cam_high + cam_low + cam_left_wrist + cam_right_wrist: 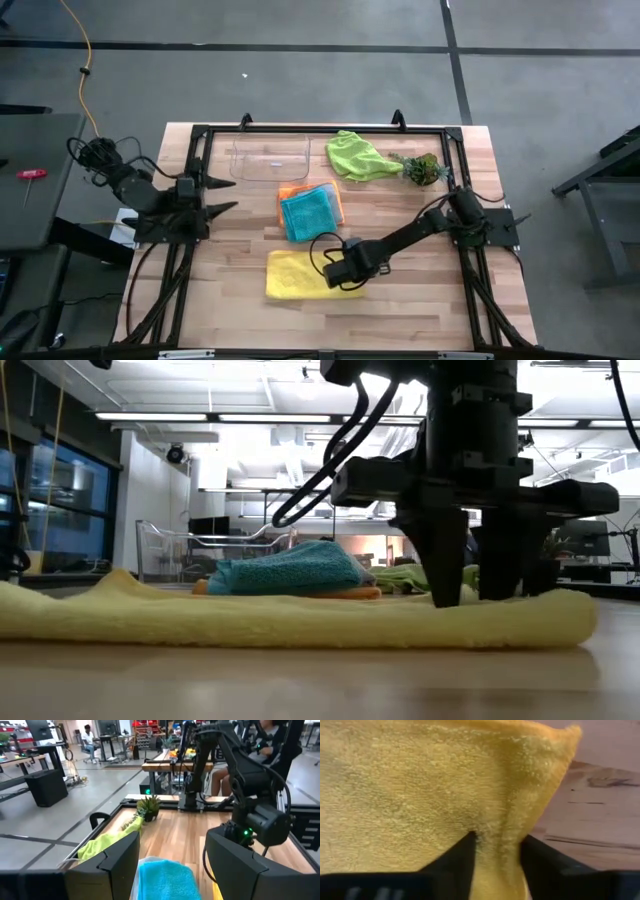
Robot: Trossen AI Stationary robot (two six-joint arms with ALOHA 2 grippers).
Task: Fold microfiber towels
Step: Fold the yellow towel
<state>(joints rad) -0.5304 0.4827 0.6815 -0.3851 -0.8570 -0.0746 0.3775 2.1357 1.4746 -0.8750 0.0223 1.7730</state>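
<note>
Altogether five towels, yellow towel (295, 276) between closing right gripper (352, 274) jaws, left gripper (228, 195) jaws released.

R tool (496, 852) down, fingers closing; L arm parked at table's left, tool (172, 857) open.

Right wrist view: the yellow towel (420, 785) fills most of the field, its looped pile visible and its edge running down beside a strip of bare wooden counter (600, 815). The two dark fingers (455, 865) of the right hand (497, 855) rise from the lower border, pressed into the cloth near that edge. Between them a narrow ridge of yellow fabric lies not yet pinched.
</note>
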